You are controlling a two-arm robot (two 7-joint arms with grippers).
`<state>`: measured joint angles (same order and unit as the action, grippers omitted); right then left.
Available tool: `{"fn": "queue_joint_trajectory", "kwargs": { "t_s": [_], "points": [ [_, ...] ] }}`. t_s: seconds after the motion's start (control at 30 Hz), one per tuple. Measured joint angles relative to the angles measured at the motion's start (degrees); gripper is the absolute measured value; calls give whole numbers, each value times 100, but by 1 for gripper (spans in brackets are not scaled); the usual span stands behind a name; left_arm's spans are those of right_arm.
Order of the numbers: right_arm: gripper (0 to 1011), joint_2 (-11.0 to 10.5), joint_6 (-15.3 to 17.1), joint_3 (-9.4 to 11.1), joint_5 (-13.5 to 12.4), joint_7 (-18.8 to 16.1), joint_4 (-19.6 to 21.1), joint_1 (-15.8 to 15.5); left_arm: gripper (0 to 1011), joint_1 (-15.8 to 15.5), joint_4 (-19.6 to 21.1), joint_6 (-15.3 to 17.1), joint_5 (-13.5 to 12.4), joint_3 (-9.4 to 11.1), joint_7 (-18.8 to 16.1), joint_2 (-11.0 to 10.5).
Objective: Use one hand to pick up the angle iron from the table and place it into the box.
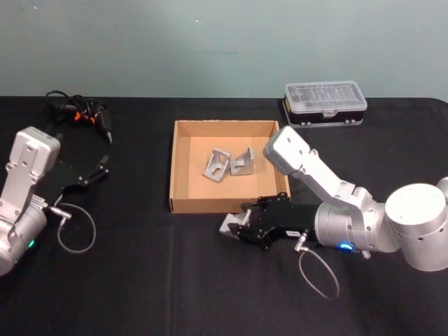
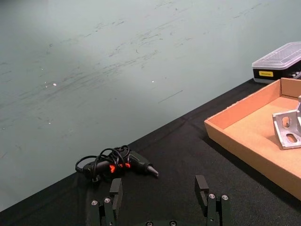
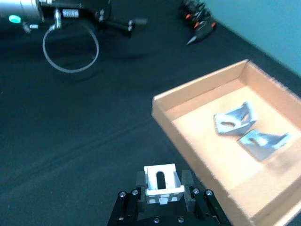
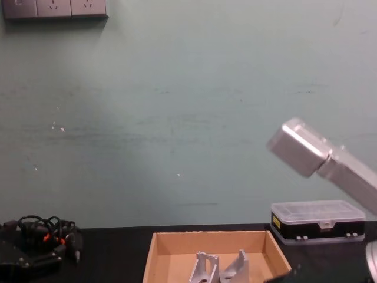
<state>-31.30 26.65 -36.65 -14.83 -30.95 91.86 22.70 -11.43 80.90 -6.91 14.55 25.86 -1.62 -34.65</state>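
1. Your right tool [image 3: 162, 190] sits just outside the near wall of the box [image 1: 183, 204], low over the black counter [image 1: 140, 280], with its fingers closed on a pale angle iron [image 3: 162, 182]. In the right wrist view the bracket stands between the two fingers with its slotted face showing.

2. The piece looks like rigid metal, so it should not flex in the grip. Its smooth faces could slide against the fingers, so keep the clamp firm across the flat sides, where you hold it now.

3. It is small and probably light. Weight should not trouble you; a twist in the grip is the likelier fault.

4. Two other brackets [image 1: 229, 163] already lie on the box floor, toward the far half. The near half is bare cardboard, which looks like the easier spot to aim for.

5. The box walls are low, yet you must lift the bracket above the near rim before carrying it inward, or it may catch the edge and push the box.

6. Your left tool [image 2: 161, 200] rests on the left, fingers spread apart and holding nothing, near the cabled hand tool [image 1: 84, 115].
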Motion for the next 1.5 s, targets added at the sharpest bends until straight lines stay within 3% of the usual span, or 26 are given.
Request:
{"fn": "queue_joint_trajectory", "kwargs": {
  "t_s": [0.27, 0.53, 0.67, 0.97, 1.5],
  "points": [
    [456, 86, 446, 402, 178, 734, 640, -301, 1011, 0, 0, 0, 0, 0, 0, 0],
    [457, 448, 731, 738, 217, 1135, 342, -244, 1011, 0, 0, 0, 0, 0, 0, 0],
    [457, 650, 792, 832, 211, 1122, -89, 6, 1012, 0, 0, 0, 0, 0, 0, 0],
    [456, 960, 758, 832, 285, 862, -934, 547, 1011, 0, 0, 0, 0, 0, 0, 0],
    [456, 1282, 797, 654, 402, 445, -1662, 968, 1011, 0, 0, 0, 0, 0, 0, 0]
  ]
}}
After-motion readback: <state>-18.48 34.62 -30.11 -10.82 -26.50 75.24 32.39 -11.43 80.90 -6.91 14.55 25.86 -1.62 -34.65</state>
